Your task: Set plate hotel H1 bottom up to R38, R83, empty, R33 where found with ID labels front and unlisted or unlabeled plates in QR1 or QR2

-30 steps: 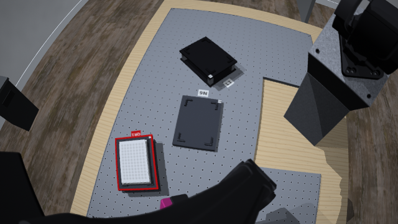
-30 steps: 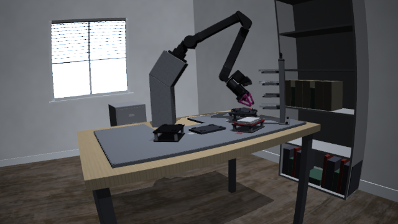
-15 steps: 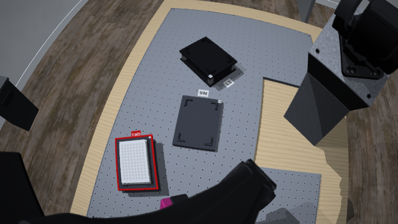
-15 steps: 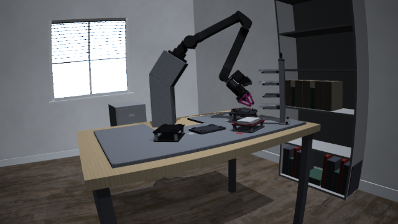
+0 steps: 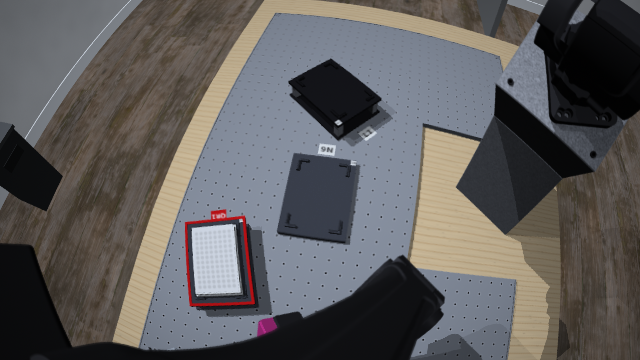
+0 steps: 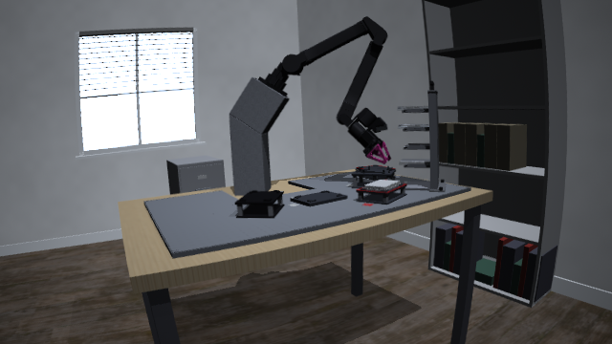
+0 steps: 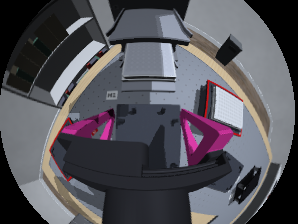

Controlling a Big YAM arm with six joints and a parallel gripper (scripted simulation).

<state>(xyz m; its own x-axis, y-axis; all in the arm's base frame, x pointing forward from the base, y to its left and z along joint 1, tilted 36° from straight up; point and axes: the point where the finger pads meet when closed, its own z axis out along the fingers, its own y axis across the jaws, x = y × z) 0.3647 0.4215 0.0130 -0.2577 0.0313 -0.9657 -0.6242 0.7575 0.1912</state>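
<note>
1. Gripper: pink fingers spread wide, holding nothing, above a dark nest; mostly cut off in top view.
2. Plate tower: four shelves; contents and labels unreadable.
3. Plates countable on the table: one white plate, in the red-rimmed nest.

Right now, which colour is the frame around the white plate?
Red frame; the top view shows it best.

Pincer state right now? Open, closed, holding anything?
Pincer: fully open, nothing between its magenta fingers. It hangs above a dark nest, not touching it.
</note>
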